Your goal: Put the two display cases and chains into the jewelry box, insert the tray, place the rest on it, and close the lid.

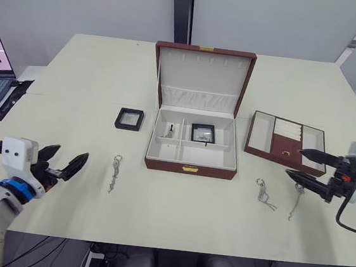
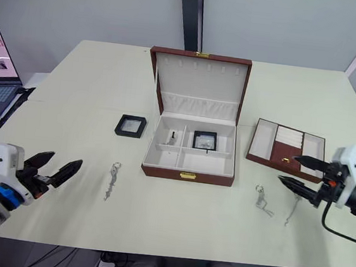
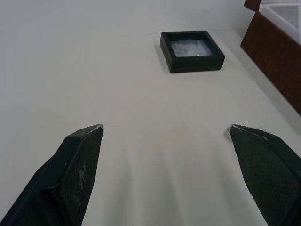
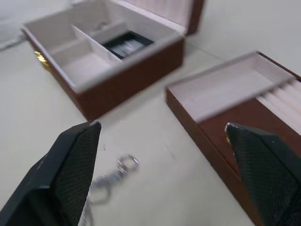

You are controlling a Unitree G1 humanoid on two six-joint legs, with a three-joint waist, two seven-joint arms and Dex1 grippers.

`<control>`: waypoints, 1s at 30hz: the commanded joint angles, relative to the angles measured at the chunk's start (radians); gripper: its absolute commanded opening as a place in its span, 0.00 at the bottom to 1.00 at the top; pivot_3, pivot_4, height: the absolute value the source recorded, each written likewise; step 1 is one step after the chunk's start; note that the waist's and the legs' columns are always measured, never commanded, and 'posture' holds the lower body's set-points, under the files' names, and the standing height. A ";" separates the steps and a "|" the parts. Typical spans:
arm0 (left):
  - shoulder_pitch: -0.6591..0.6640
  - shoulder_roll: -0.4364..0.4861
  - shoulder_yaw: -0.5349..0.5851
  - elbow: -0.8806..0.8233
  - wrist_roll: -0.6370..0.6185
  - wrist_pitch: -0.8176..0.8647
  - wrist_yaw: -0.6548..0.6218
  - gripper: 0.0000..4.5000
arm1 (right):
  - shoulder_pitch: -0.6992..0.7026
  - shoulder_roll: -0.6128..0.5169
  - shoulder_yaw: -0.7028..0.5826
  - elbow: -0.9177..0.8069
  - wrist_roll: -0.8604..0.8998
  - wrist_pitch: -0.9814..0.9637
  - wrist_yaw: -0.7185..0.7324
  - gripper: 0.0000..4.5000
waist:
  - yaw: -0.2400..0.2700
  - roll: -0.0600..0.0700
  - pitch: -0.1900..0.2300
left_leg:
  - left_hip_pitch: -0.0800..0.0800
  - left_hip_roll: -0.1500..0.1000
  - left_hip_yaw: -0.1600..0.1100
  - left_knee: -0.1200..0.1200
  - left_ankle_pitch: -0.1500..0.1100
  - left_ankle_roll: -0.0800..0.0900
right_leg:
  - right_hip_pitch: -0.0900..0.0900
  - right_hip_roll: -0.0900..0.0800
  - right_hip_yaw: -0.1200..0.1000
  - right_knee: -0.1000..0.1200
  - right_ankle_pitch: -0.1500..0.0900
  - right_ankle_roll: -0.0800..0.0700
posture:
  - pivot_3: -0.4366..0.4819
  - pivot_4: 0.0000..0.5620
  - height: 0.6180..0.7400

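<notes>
— Where's everything sitting?
— Jewelry box (image 1: 192,148) is open mid-table, one display case (image 1: 203,133) inside, the other display case (image 1: 130,119) at its nine o'clock, tray (image 1: 285,142) at three.
— Grippers?
— Left gripper (image 1: 64,161) and right gripper (image 1: 303,164) both hover with jaws apart, empty.

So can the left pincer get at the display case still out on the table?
Probably yes: the left pincer is open, and only bare table lies between it and the display case.
</notes>
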 commanded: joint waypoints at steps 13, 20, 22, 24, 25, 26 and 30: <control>0.078 -0.298 -0.290 -0.156 0.160 -0.165 0.298 0.99 | -0.256 0.085 0.251 -0.145 0.037 0.058 0.012 1.00 | 0.001 -0.002 -0.001 | 0.001 -0.001 -0.003 0.000 0.000 0.000 | 0.003 0.000 -0.002 -0.003 0.000 0.000 | 0.48 0.27 1.00; 0.047 -0.381 -0.400 -0.102 0.298 -0.196 0.447 0.99 | -0.285 0.104 0.267 -0.150 0.029 0.061 0.004 1.00 | 0.003 -0.002 -0.001 | 0.001 -0.002 -0.003 0.000 0.000 0.000 | 0.005 0.000 -0.003 -0.004 0.000 0.000 | 0.48 0.27 1.00; 0.055 -0.381 -0.417 -0.082 0.331 -0.205 0.465 0.99 | -0.281 0.104 0.265 -0.155 0.027 0.060 0.005 1.00 | 0.004 -0.002 -0.001 | 0.001 -0.002 -0.003 0.000 0.000 0.000 | 0.005 0.000 -0.003 -0.004 0.000 0.000 | 0.48 0.27 1.00; 0.066 -0.370 -0.435 -0.069 0.355 -0.206 0.466 0.99 | -0.279 0.104 0.263 -0.159 0.027 0.062 0.006 1.00 | 0.002 -0.002 -0.001 | 0.001 -0.001 -0.003 0.000 0.000 0.000 | 0.005 0.000 -0.003 -0.004 0.000 0.000 | 0.48 0.27 1.00; 0.070 -0.366 -0.445 -0.064 0.361 -0.207 0.461 0.99 | -0.278 0.104 0.263 -0.160 0.027 0.062 0.006 1.00 | 0.001 -0.002 -0.001 | 0.002 -0.001 -0.003 0.000 0.000 0.000 | 0.005 0.000 -0.002 -0.003 0.000 0.000 | 0.48 0.27 1.00; 0.073 -0.364 -0.449 -0.062 0.362 -0.207 0.459 0.99 | -0.277 0.104 0.263 -0.162 0.027 0.063 0.005 1.00 | 0.001 -0.002 -0.001 | 0.002 -0.001 -0.003 0.000 0.000 0.000 | 0.005 0.000 -0.002 -0.003 0.000 0.000 | 0.48 0.27 1.00; 0.074 -0.369 -0.436 -0.036 0.359 -0.195 0.466 0.99 | -0.271 0.102 0.260 -0.162 0.024 0.059 0.006 1.00 | 0.003 -0.002 -0.001 | 0.004 -0.002 -0.003 0.000 0.000 0.000 | 0.008 0.000 -0.003 -0.004 0.000 0.000 | 0.48 0.27 1.00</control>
